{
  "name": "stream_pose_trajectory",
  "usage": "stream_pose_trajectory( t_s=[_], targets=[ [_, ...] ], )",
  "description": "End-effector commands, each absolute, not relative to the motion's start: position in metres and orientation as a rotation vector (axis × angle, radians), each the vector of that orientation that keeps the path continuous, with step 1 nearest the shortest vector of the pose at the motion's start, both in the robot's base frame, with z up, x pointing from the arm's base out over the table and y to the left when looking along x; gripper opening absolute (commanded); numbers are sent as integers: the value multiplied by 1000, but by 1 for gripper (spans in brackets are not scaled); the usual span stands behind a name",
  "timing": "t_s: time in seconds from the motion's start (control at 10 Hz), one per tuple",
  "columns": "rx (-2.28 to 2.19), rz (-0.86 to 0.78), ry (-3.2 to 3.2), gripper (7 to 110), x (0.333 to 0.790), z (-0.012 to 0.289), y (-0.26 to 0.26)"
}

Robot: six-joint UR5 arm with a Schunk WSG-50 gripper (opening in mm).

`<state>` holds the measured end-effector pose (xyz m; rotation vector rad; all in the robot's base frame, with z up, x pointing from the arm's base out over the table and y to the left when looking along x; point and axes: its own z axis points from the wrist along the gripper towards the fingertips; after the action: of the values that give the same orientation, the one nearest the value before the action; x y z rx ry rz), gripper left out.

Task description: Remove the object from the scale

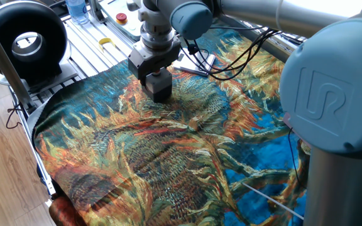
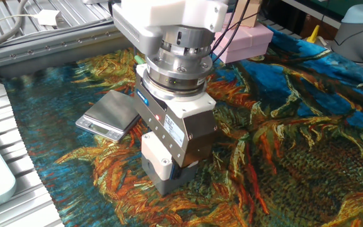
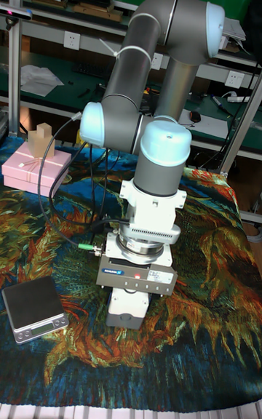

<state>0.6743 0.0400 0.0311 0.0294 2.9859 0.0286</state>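
The object (image 2: 167, 183), a small grey box, sits low on the patterned cloth (image 2: 282, 126), its top hidden under my wrist. My gripper (image 2: 162, 165) comes straight down on it and is shut on its sides; a white finger (image 2: 155, 151) shows at the front. In the tall fixed view the object (image 3: 127, 311) peeks out below the gripper (image 3: 129, 301). The scale (image 2: 109, 112), a thin silver-grey plate, lies bare to the left of the box, also seen as the scale (image 3: 34, 308) at the cloth's lower left. From the one fixed view the gripper (image 1: 158, 80) covers most of the object (image 1: 161, 91).
A pale pink gift box (image 2: 244, 41) stands at the cloth's far edge, with a wooden block on it in the tall view (image 3: 42, 141). A white panel with a red button (image 1: 123, 17) and a black ring-shaped device (image 1: 24, 41) lie beyond the cloth. Cables (image 1: 231, 56) trail behind the arm.
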Motion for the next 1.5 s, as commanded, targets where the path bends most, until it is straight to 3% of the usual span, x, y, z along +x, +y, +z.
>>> stream_pose_trajectory(
  t_s=[0.0,0.2,0.3,0.7,1.1,1.2,1.4],
  targets=[
    [3,70,2972,88,678,31,45],
    [-8,102,2964,88,679,32,51],
    [-14,88,2966,110,679,32,49],
    [-56,-35,2978,110,680,46,29],
    [-61,-5,2990,110,684,78,31],
    [-62,1,2993,88,684,85,31],
    [-68,15,3006,88,685,97,29]
  ],
)
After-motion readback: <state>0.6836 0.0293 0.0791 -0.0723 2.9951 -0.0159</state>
